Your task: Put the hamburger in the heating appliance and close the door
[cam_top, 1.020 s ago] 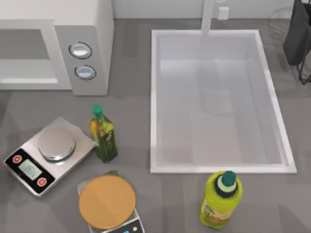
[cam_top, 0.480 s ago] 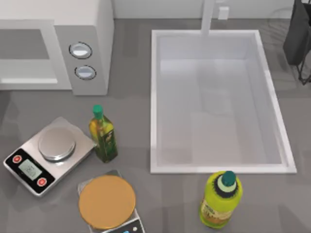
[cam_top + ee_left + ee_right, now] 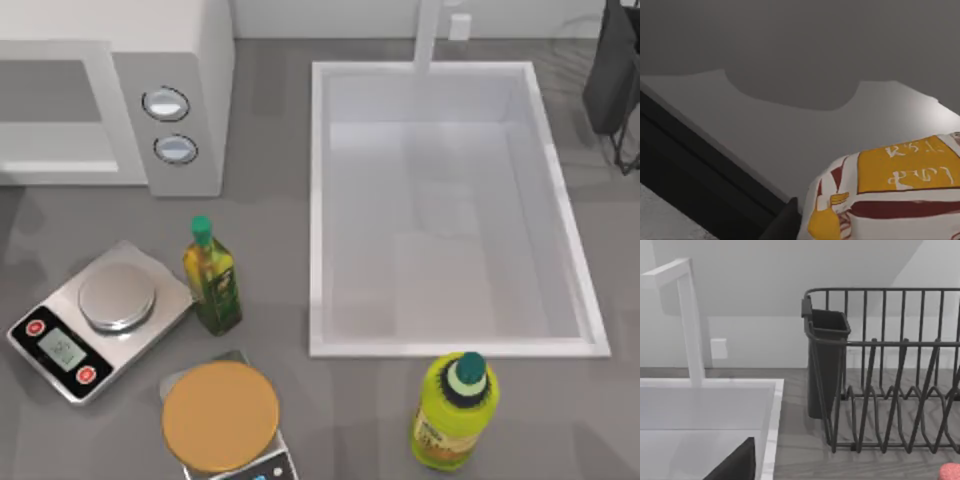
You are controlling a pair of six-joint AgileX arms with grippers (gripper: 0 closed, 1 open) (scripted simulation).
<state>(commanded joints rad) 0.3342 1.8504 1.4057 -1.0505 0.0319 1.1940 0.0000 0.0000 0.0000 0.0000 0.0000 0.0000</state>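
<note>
The heating appliance (image 3: pixel 190 60), a white microwave with two silver knobs on a grey panel, stands at the table's back left. Its door (image 3: pixel 55 115) is open; the white frame beside the panel surrounds the open cavity. The hamburger (image 3: pixel 890 190), in a white wrapper with a yellow-orange patch and red stripes, is close to the left wrist camera. A dark finger (image 3: pixel 782 226) of my left gripper shows beside it; whether it touches the hamburger I cannot tell. A dark finger (image 3: pixel 737 465) of my right gripper hangs near the sink's back right corner.
A white sink (image 3: pixel 318 200) with a tap (image 3: pixel 690 325) takes up the middle and right. A dark dish rack (image 3: pixel 890 370) stands at the back right. Silver scales (image 3: pixel 60 345), an oil bottle (image 3: pixel 212 280), a tan disc (image 3: pixel 220 415) and a yellow-green bottle (image 3: pixel 455 410) crowd the front.
</note>
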